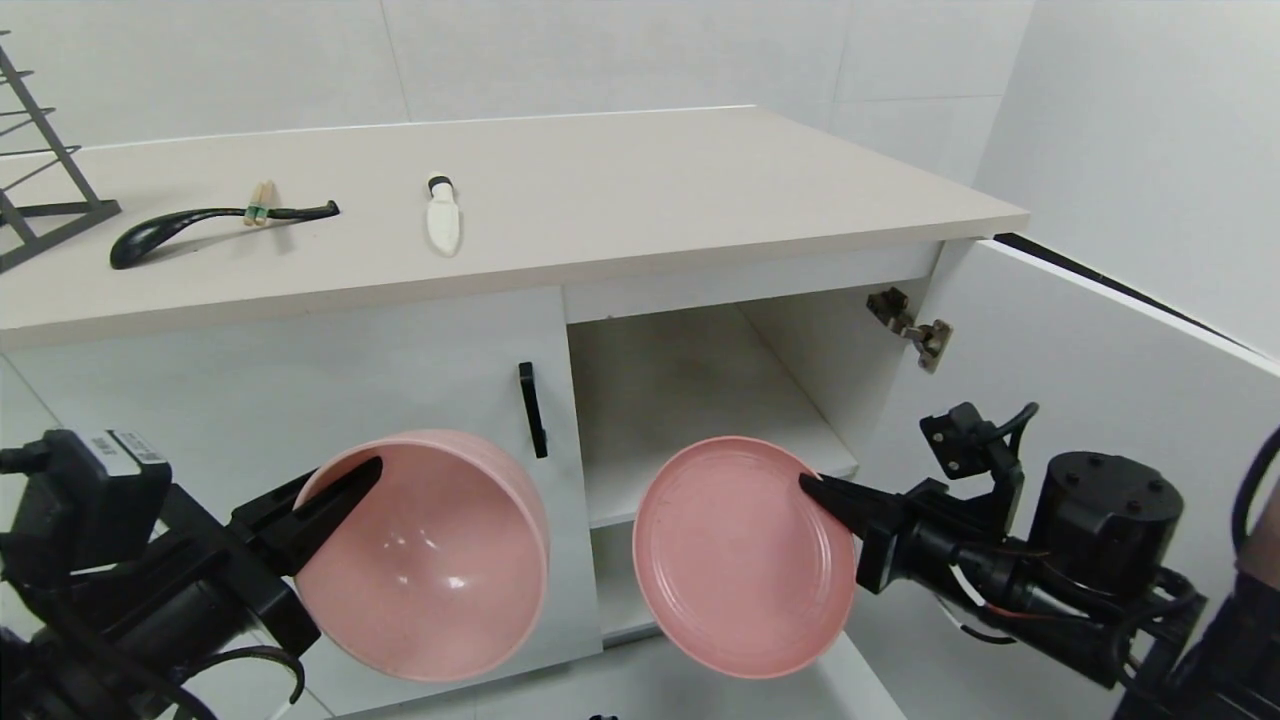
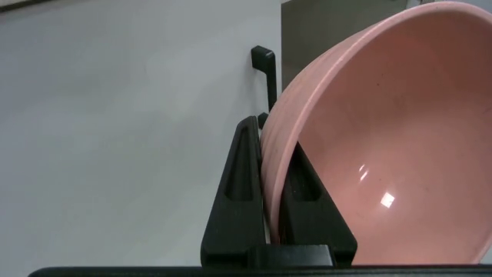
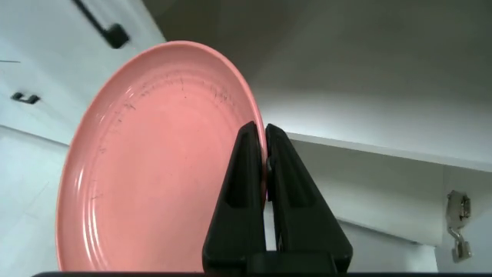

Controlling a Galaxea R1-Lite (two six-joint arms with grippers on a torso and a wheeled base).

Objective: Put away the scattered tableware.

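Both clamped tight, left claw (image 1: 372, 466) pinching the rim of the pink bowl (image 1: 440, 560), right claw (image 1: 808, 484) gripping the edge of the pink plate (image 1: 735, 560), both tilted before the open cupboard (image 1: 680, 400).

Beige countertop (image 1: 650, 180) with a wire rack (image 1: 62, 236) — below, 1 open door (image 1: 1090, 390), 1 shut door (image 1: 300, 390).

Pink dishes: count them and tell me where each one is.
2. The bowl is in the left gripper, before the closed cabinet door. The plate is in the right gripper, before the open cabinet shelf. More may be hidden deeper inside the cabinet.
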